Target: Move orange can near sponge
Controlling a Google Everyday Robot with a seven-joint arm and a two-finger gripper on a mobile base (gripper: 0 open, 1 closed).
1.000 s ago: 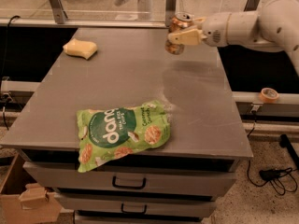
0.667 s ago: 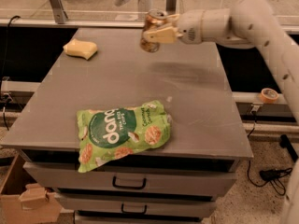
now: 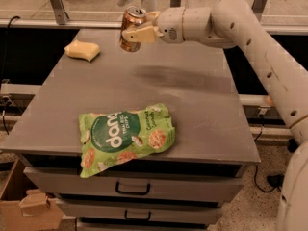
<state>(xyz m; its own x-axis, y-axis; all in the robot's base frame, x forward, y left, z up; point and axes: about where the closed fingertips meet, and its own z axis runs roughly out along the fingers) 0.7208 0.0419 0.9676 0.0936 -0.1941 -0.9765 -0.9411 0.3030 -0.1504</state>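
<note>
The orange can [image 3: 131, 27] is held in the air above the far middle of the grey table [image 3: 202, 105], tilted a little. My gripper [image 3: 137, 30] is shut on the can, at the end of a white arm [image 3: 231, 23] that reaches in from the right. The pale-yellow sponge [image 3: 83, 50] lies on the table's far left corner, to the left of and below the can, a short gap apart.
A green snack bag [image 3: 125, 134] lies at the table's front edge, hanging slightly over it. Drawers [image 3: 132, 189] are under the tabletop. A cardboard box [image 3: 29, 206] stands on the floor at lower left. Cables lie on the floor at right.
My gripper has carried the can leftwards across the far side of the table, from the far right towards the sponge.
</note>
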